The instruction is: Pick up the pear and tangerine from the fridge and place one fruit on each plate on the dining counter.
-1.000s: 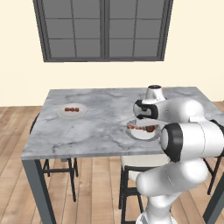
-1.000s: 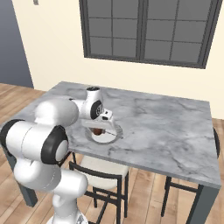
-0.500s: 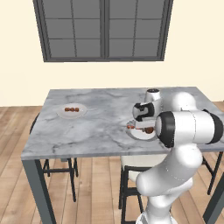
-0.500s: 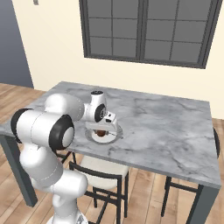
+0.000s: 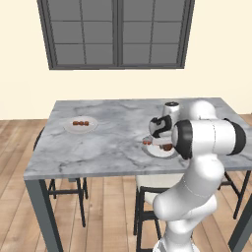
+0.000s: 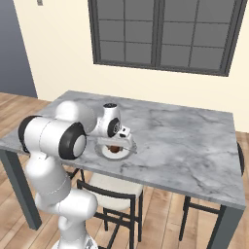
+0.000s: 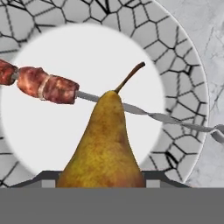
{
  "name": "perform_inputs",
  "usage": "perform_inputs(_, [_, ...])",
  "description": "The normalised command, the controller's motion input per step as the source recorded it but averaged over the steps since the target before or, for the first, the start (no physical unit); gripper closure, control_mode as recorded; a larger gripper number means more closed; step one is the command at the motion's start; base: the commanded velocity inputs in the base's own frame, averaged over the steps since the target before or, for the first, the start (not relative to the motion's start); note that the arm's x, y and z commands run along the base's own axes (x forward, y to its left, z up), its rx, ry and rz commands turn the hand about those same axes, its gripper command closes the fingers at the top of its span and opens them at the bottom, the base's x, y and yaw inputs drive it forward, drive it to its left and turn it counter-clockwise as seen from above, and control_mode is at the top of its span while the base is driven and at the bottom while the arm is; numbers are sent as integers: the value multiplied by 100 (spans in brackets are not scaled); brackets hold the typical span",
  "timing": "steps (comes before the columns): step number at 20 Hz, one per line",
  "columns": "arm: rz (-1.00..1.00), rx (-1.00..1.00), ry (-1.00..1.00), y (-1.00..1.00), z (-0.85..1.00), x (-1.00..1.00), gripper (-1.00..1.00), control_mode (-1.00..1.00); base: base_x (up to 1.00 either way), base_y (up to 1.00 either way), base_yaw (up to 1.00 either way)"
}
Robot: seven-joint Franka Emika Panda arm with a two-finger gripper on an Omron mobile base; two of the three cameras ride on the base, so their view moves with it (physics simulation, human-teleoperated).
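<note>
Right now the gripper [image 7: 101, 186] sits low over the near plate [image 7: 183, 74] on the dining counter [image 5: 113, 142], pear [image 7: 105, 144] between its fingers.

Seen along the hand, the yellowish-brown pear stands upright with its stem [image 7: 130, 76] tilting to the upper right, and the two dark finger tips press in at its base, one on each side, so the jaws are pinched on the fruit. Behind it a meat skewer [image 7: 46, 85] lies across the plate's white centre, its metal pin running off past the crackle-patterned rim. From the left base camera, a second plate [image 5: 80, 125] with small reddish-brown pieces on it rests well apart, toward the counter's far left. A chair [image 6: 114, 192] is tucked under the counter's near edge, and a dark-framed window [image 5: 117, 33] fills the wall behind.
</note>
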Motion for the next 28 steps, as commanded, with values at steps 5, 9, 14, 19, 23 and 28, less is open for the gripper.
perform_inputs(5, [0,0,0,0,-17,11,100,-100,0,0,0])
perform_inputs(9, [0,0,0,0,-23,1,-100,-100,0,0,0])
perform_inputs(14, [0,0,-3,0,-30,-7,-100,-100,0,0,0])
perform_inputs(19, [0,0,-9,0,-13,-19,-100,-100,0,0,0])
perform_inputs(23, [0,0,-7,0,-2,-32,-100,-100,0,0,0])
perform_inputs(28, [0,1,-6,0,14,-38,-100,-100,0,0,0])
